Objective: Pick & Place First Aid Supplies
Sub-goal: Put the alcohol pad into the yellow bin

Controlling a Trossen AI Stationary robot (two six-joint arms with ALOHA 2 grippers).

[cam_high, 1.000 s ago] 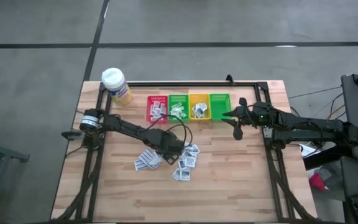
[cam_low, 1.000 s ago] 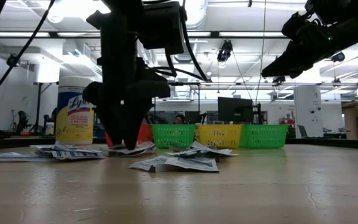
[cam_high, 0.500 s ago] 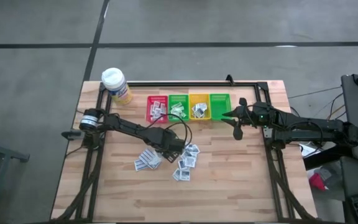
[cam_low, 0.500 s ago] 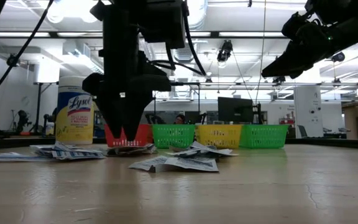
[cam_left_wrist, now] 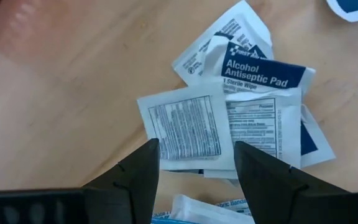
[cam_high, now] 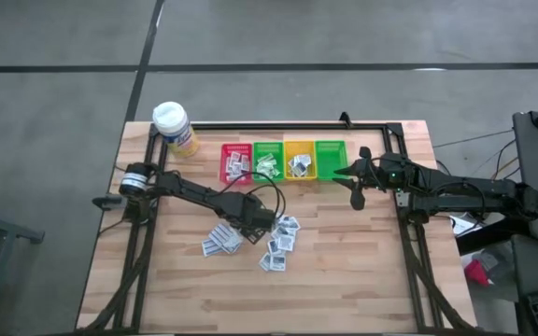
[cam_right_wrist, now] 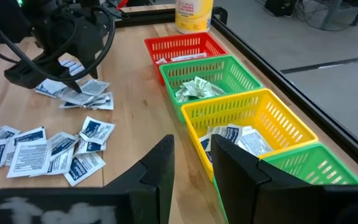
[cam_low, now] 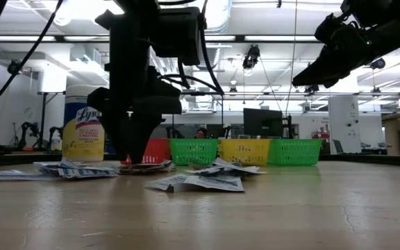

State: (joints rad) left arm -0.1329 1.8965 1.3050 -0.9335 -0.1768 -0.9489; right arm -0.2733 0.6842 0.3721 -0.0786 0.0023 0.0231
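Note:
Small white first aid sachets lie flat on the wooden table in two loose heaps point(cam_high: 220, 239) point(cam_high: 281, 245). My left gripper point(cam_high: 250, 217) points down over the far edge of these heaps, open. In the left wrist view its fingers stand on either side of a white sachet with grey print point(cam_left_wrist: 185, 127). That sachet lies partly on an alcohol pad with a blue band point(cam_left_wrist: 263, 71). In the low view the left gripper point(cam_low: 136, 158) reaches down to the sachets point(cam_low: 148, 167). My right gripper point(cam_high: 356, 183) hangs open in the air beside the right green bin point(cam_high: 330, 159), with nothing between its fingers. My left gripper comes at the grey-printed sachet's near edge point(cam_left_wrist: 191, 163) from above, pointing down, with a finger at each side. Whether the fingertips touch the sachet I cannot tell.
Red point(cam_high: 236, 161), green point(cam_high: 268, 159), yellow point(cam_high: 299, 159) and green bins stand in a row at the table's far side; the first three show sachets in them. A white-capped yellow bottle point(cam_high: 174, 126) stands at the far left corner. Bare wood lies toward the near edge.

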